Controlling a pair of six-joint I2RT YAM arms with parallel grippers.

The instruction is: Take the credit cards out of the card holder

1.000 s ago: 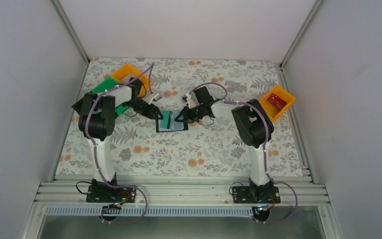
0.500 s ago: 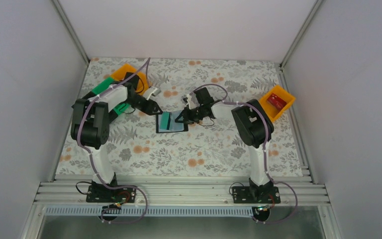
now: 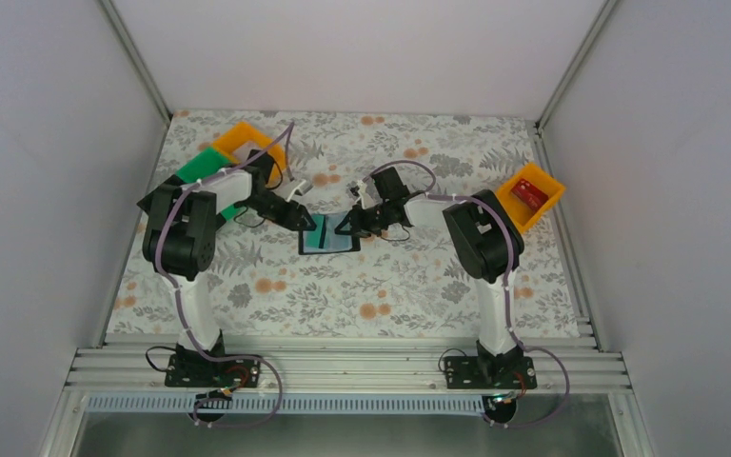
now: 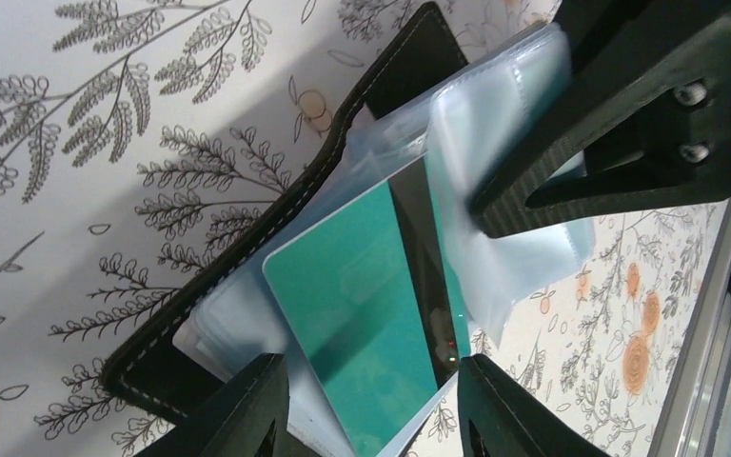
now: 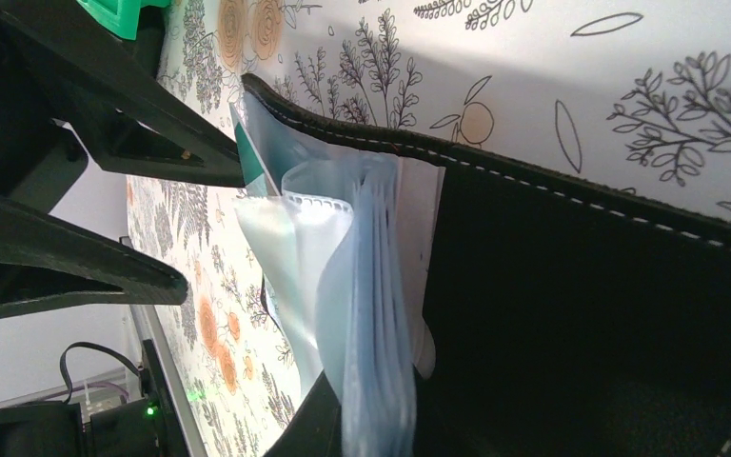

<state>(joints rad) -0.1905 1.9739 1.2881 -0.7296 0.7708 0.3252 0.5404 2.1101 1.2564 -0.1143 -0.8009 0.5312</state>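
The card holder [image 3: 341, 244] lies open on the flowered cloth, its black cover [image 4: 247, 257] under a fan of clear sleeves [image 5: 362, 286]. A teal credit card [image 4: 362, 305] sticks out of a sleeve towards my left gripper [image 4: 371, 400]. That gripper is open, one finger on each side of the card's near end, the right finger touching its corner. My right gripper [image 5: 381, 428] is shut on the bunched sleeves at the holder's right side [image 3: 350, 227]. A red credit card [image 3: 530, 193] lies in the right orange bin [image 3: 512, 205].
An orange bin [image 3: 243, 141] and a green bin [image 3: 200, 167] stand at the back left, behind the left arm. The metal rail runs along the near edge of the table. Both grippers meet over the holder, close together.
The left gripper rose and shifted a little and now straddles the teal card. The right gripper and the holder have stayed put.
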